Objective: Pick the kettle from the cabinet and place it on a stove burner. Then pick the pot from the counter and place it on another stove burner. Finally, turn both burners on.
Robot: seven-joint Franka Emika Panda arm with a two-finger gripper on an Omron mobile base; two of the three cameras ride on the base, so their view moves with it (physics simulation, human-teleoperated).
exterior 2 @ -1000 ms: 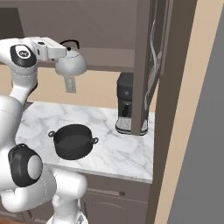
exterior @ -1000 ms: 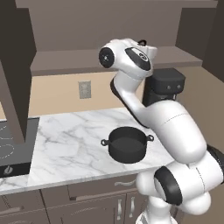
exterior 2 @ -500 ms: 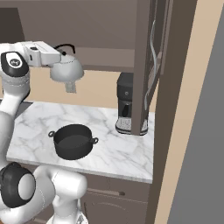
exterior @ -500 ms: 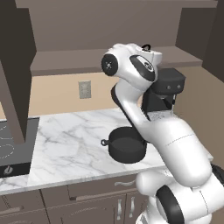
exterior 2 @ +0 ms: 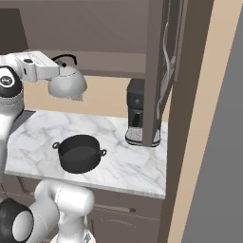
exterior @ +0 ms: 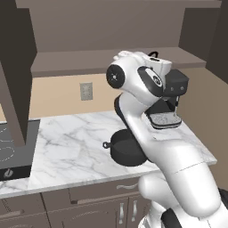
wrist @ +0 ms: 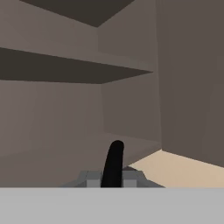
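The silver-grey kettle (exterior 2: 67,85) hangs in the air in front of the cabinet shelf (exterior 2: 109,71), above the left part of the counter (exterior 2: 114,137). My gripper (exterior 2: 60,66) is shut on its thin black handle (wrist: 113,162), which stands between the fingertips in the hand view. From the left base view just the top of the handle (exterior: 153,54) peeks over my arm. The dark pot (exterior 2: 79,153) sits on the counter below and a little right of the kettle, also seen as the pot (exterior: 127,149) partly behind my arm. Stove burner rings (exterior: 6,144) show at the far left.
A black coffee machine (exterior 2: 137,118) stands at the counter's right end, beside an open cabinet door (exterior 2: 163,71). Another open cabinet door (exterior: 15,67) hangs over the cooktop's edge. A wall socket (exterior: 86,91) is on the backsplash. A small knob (exterior: 8,172) sits on the cooktop's front.
The arm has brought the kettle down a little and slightly toward the left, away from the shelf. The pot and the base have stayed put.
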